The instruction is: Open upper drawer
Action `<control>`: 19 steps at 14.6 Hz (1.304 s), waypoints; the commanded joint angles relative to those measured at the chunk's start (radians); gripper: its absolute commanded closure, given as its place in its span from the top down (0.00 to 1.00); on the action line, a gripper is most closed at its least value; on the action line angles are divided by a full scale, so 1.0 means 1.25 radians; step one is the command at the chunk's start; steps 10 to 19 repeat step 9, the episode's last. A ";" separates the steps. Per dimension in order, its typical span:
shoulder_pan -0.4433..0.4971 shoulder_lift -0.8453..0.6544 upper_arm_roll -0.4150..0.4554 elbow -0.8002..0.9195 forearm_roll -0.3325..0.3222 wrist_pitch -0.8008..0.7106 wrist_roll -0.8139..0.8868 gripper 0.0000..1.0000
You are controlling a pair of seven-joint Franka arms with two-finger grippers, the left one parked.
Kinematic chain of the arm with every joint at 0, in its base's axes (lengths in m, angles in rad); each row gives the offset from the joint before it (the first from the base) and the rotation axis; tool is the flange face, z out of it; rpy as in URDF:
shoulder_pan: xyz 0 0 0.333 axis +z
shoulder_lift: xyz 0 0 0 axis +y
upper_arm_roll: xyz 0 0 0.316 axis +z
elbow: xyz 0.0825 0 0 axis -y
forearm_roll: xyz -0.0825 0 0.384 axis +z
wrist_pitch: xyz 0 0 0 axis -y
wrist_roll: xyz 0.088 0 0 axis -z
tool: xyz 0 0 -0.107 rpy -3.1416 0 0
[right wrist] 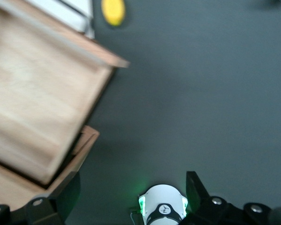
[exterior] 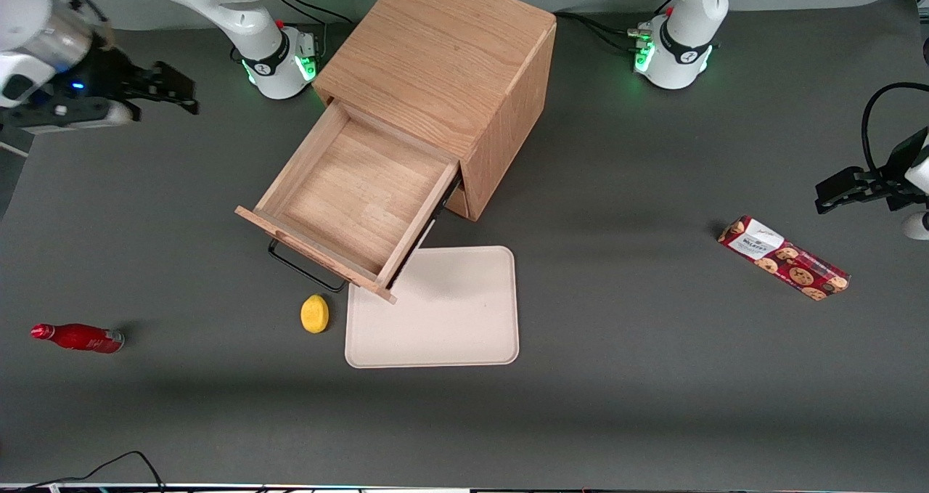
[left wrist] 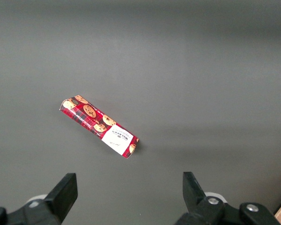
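The light oak cabinet (exterior: 443,64) stands at the middle of the table. Its upper drawer (exterior: 355,188) is pulled far out, showing a bare, shallow wooden tray. The thin black bar handle (exterior: 301,268) hangs on the drawer front, on the side nearest the front camera. The lower drawer is hidden beneath it. My gripper (exterior: 178,90) is open and holds nothing. It hovers well apart from the drawer, toward the working arm's end of the table, near that arm's base. The drawer tray also shows in the right wrist view (right wrist: 42,108), with the gripper (right wrist: 131,187) apart from it.
A beige tray (exterior: 435,308) lies flat, partly under the drawer front. A yellow lemon-like object (exterior: 314,314) lies beside it. A red bottle (exterior: 76,337) lies toward the working arm's end. A cookie box (exterior: 784,258) lies toward the parked arm's end.
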 commanded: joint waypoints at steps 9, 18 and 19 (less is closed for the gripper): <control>0.010 0.115 -0.007 0.179 -0.072 0.017 0.025 1.00; 0.010 0.115 -0.007 0.179 -0.072 0.017 0.025 1.00; 0.010 0.115 -0.007 0.179 -0.072 0.017 0.025 1.00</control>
